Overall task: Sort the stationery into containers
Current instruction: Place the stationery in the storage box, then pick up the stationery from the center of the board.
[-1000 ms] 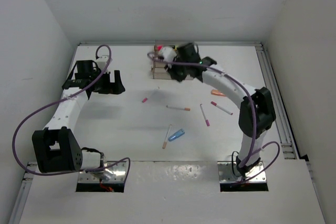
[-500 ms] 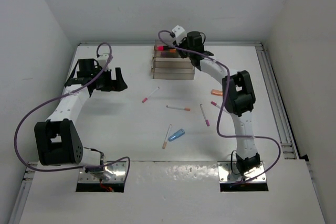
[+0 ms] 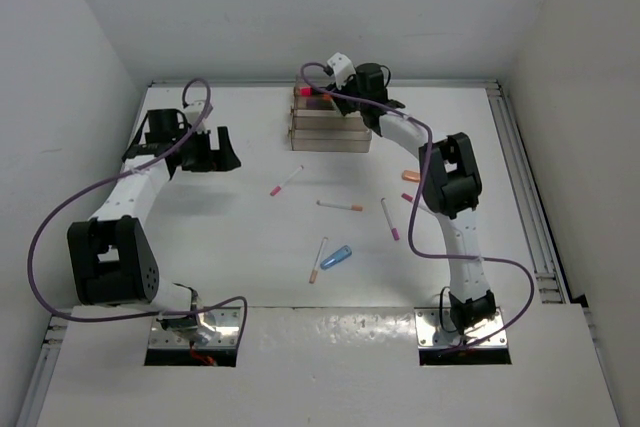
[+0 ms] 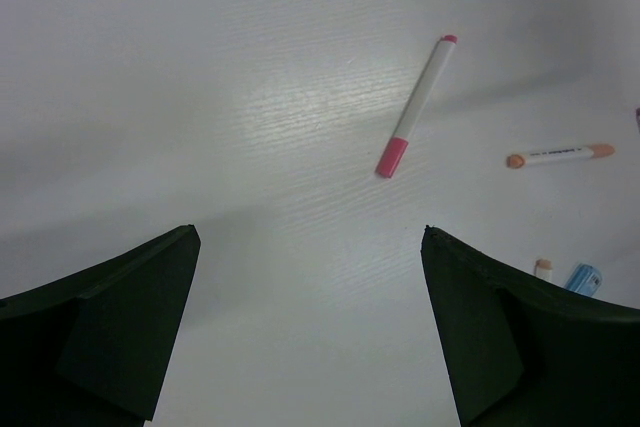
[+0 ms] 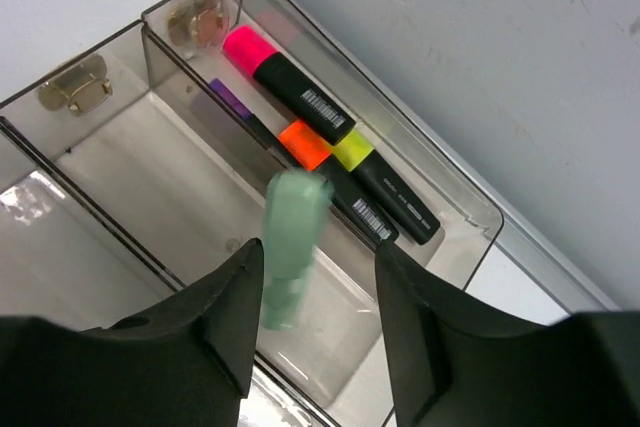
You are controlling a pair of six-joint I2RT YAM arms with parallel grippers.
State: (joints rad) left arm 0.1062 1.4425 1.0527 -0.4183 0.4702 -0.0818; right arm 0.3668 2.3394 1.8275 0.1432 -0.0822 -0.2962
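Right gripper point(image 5: 318, 272): fingers spread, blurred pastel-green piece point(image 5: 292, 247) unpinched between them, above clear plastic trays point(image 5: 130, 157). Left gripper point(image 4: 308, 237): fingers spread wide.

table point(image 3: 230, 237): white, wood-grained | walls point(image 3: 300, 7): plain white | rail point(image 3: 523, 187): table's right edge

Three views: one overhead, two wrist-mounted.
The fixed camera looks down from high behind the near edge over the whole table point(image 3: 250, 247). The left wrist camera tilts down close to it; both show the pink-capped pen point(image 3: 287, 181) point(image 4: 415, 109). The right wrist camera peers closely into the clear trays point(image 5: 150, 172), which overhead sit at the far edge point(image 3: 330, 132).
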